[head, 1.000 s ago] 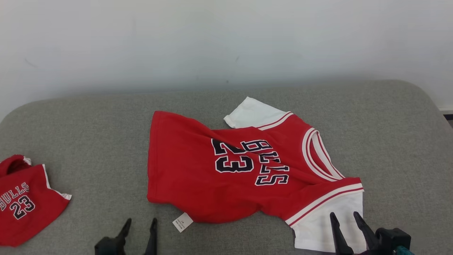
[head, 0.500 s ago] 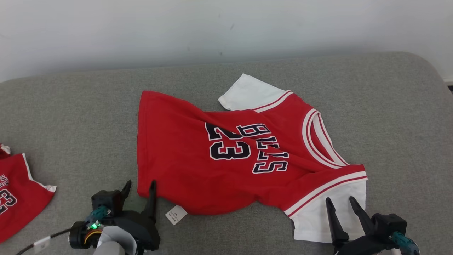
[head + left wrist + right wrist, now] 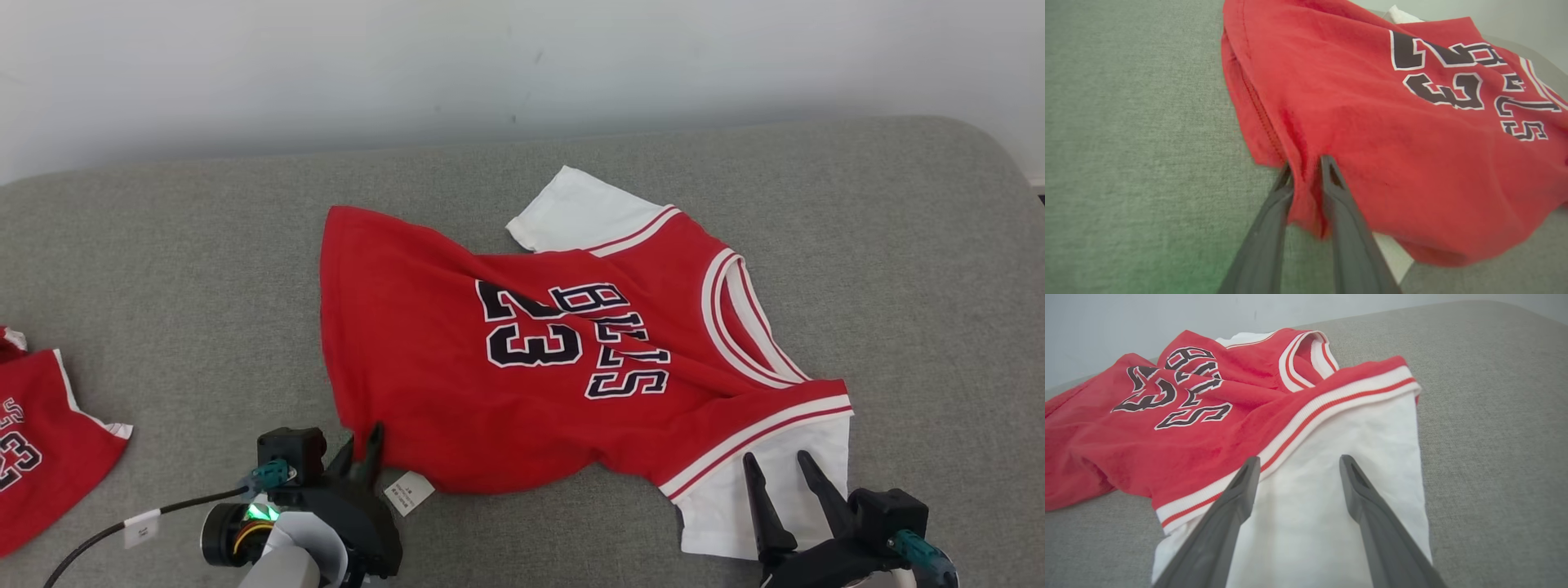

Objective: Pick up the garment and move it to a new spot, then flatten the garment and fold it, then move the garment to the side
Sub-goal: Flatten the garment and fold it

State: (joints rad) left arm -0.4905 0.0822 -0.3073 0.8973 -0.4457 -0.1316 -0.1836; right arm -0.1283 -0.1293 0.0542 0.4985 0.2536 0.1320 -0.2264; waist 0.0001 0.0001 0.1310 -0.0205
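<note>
At your far left, a second red jersey (image 3: 41, 441) lies cut off by the frame edge on the grey padded surface (image 3: 180, 269), its number partly showing as "3" with the letters "LS" above. Next comes your left gripper (image 3: 362, 438), clamped on the near hem corner of the garment (image 3: 457, 384), with red cloth bunched between its two dark fingers in the left wrist view. Just beside it, a white care label (image 3: 408, 493) pokes out from under the hem, its print too small to read. The garment, a red jersey with white sleeves, lies creased across the middle of the surface, collar toward your right. It carries "23" in black, white-edged numerals. A fold breaks the word beside it, leaving "B" and "LLS" legible. At your right, the right gripper (image 3: 775, 457) hangs with fingers spread apart over the near white sleeve (image 3: 735, 514), gripping nothing. A pale wall (image 3: 522, 65) runs behind.
</note>
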